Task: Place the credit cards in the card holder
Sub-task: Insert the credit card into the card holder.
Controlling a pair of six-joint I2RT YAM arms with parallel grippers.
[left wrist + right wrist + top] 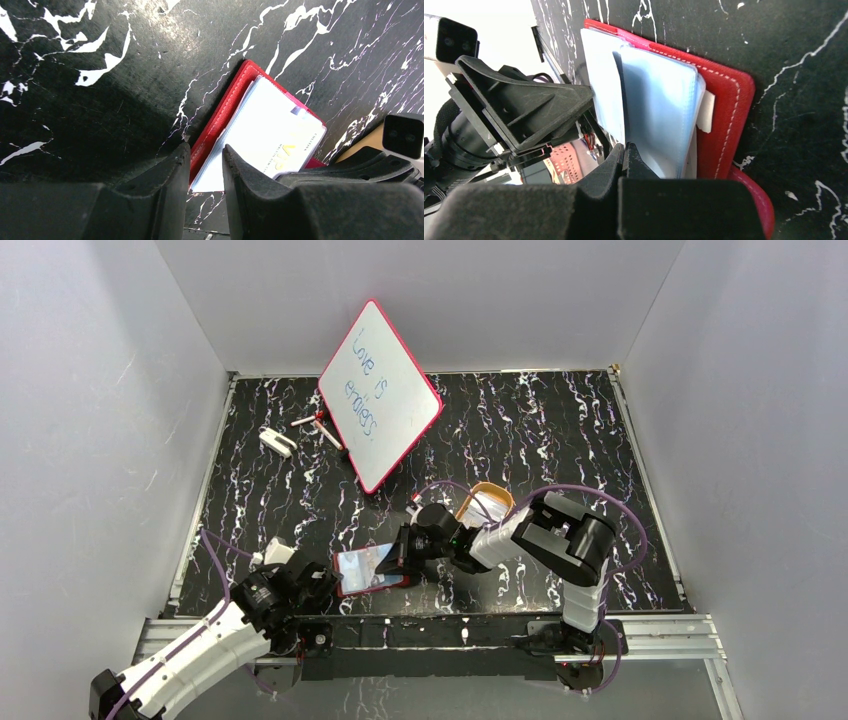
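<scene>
The card holder (368, 571) lies open on the tabletop (560, 430), near its front edge, with a pale credit card (275, 135) among its clear sleeves (659, 100). The card looks stiff, light and slippery, the sleeves soft, so the red cover edge seems the safer hold. The left tool (205, 152) pinches that edge. The right tool (625, 150) is closed, with its tips at the sleeves. An orange tray (487, 502) is near behind, and there is more room farther back.

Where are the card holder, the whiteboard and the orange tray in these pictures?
card holder (368, 570), top view, on its shiny clear sleeves.
whiteboard (380, 390), top view, on its white writing face.
orange tray (497, 486), top view, on its far rim.
</scene>
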